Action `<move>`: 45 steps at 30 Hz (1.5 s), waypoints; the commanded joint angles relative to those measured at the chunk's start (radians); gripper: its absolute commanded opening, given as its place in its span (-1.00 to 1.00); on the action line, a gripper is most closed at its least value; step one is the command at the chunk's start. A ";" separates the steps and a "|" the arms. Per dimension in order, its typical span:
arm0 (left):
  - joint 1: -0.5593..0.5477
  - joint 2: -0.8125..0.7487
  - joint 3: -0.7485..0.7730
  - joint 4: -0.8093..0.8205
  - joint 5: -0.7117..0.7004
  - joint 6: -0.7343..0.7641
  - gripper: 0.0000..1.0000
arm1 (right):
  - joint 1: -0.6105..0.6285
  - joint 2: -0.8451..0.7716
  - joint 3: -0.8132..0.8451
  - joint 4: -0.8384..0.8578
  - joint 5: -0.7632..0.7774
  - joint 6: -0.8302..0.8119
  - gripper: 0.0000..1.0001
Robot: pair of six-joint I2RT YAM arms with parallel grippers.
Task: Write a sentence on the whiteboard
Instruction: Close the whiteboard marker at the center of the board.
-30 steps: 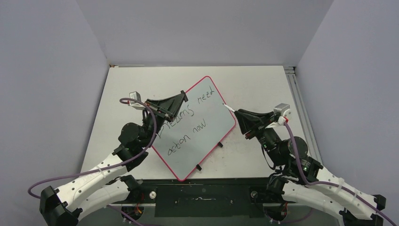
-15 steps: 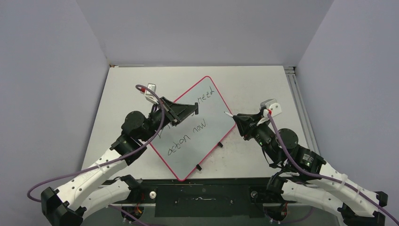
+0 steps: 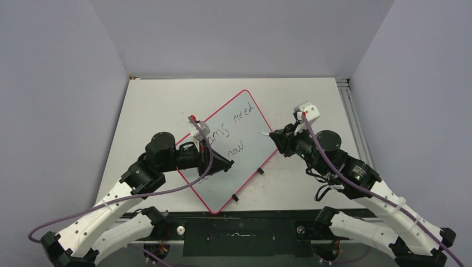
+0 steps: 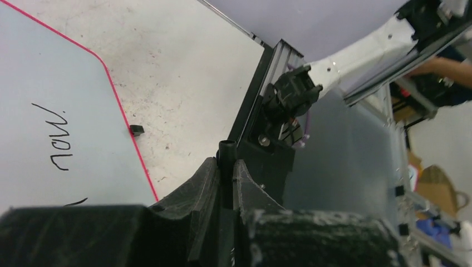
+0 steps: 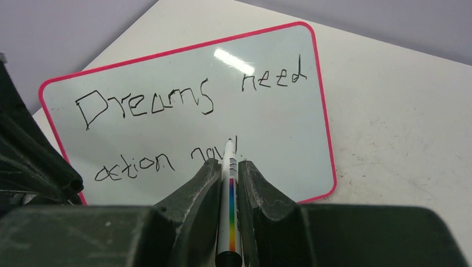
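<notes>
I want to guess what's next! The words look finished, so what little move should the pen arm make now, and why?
Probably bring the white rainbow-striped marker, pinched in the right gripper, toward the black cap in the left gripper to cap it. The black handwritten sentence already reads "Dreams need action now", so more strokes would only spoil it.

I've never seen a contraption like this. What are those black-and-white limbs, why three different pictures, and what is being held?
Those are a robot's left arm and right arm, bolted to a table. One picture looks down from above; the other two come from small cameras on the wrists, each seeing its own claw. On the table lies a whiteboard bearing the sentence "Dreams need action now". The right claw is shut on a white marker; the left claw pinches a small black cylinder, perhaps the marker's cap.
</notes>
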 commanded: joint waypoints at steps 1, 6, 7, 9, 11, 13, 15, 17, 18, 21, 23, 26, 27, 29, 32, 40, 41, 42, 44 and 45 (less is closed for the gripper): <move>-0.018 -0.069 -0.018 -0.108 0.075 0.306 -1.00 | -0.114 0.066 0.089 -0.051 -0.317 -0.001 -0.89; -0.055 -0.093 -0.081 -0.105 0.051 0.391 -1.00 | -0.300 0.137 0.088 -0.084 -0.752 -0.005 -0.89; -0.066 -0.090 -0.091 -0.102 0.051 0.401 -1.00 | -0.331 0.139 0.078 -0.070 -0.855 0.006 -0.89; -0.115 -0.084 -0.110 -0.090 0.017 0.406 -1.00 | -0.367 0.134 0.068 -0.050 -0.979 0.038 -0.89; -0.152 -0.076 -0.128 -0.069 0.005 0.397 -1.00 | -0.371 0.130 0.065 -0.063 -1.031 0.054 -0.89; -0.177 -0.068 -0.128 -0.067 0.014 0.394 -1.00 | -0.370 0.114 0.016 -0.035 -1.100 0.097 -0.89; -0.193 -0.068 -0.138 -0.055 0.018 0.393 -1.00 | -0.368 0.090 -0.058 0.043 -1.160 0.162 -0.89; -0.202 -0.062 -0.142 -0.052 0.024 0.396 -1.00 | -0.364 0.073 -0.104 0.077 -1.179 0.188 -0.89; -0.204 -0.055 -0.141 -0.052 0.027 0.396 -1.00 | -0.361 0.068 -0.114 0.077 -1.178 0.190 -0.89; -0.208 -0.030 -0.136 -0.051 0.042 0.401 -1.00 | -0.355 0.061 -0.129 0.074 -1.183 0.193 -0.89; -0.208 -0.019 -0.130 -0.055 0.042 0.406 -1.00 | -0.355 0.060 -0.135 0.070 -1.183 0.192 -0.89; -0.208 -0.015 -0.129 -0.055 0.040 0.406 -1.00 | -0.349 0.060 -0.159 0.090 -1.189 0.204 -0.89; -0.208 -0.016 -0.130 -0.054 0.035 0.404 -1.00 | -0.346 0.060 -0.170 0.102 -1.189 0.207 -0.89; -0.208 -0.019 -0.133 -0.044 0.031 0.398 -1.00 | -0.336 0.057 -0.191 0.129 -1.188 0.225 -0.89; -0.208 -0.020 -0.135 -0.037 0.027 0.391 -1.00 | -0.326 0.054 -0.209 0.150 -1.182 0.236 -0.89; -0.208 -0.012 -0.133 -0.035 0.028 0.386 -1.00 | -0.304 0.057 -0.222 0.174 -1.172 0.246 -0.89; -0.208 -0.012 -0.133 -0.036 0.027 0.386 -1.00 | -0.301 0.058 -0.223 0.175 -1.171 0.246 -0.89; -0.209 -0.013 -0.132 -0.036 0.027 0.384 -1.00 | -0.298 0.058 -0.225 0.178 -1.170 0.246 -0.89; -0.208 -0.015 -0.133 -0.033 0.025 0.382 -1.00 | -0.290 0.058 -0.229 0.183 -1.170 0.249 -0.89; -0.208 -0.017 -0.133 -0.032 0.027 0.380 -1.00 | -0.285 0.059 -0.230 0.186 -1.168 0.250 -0.89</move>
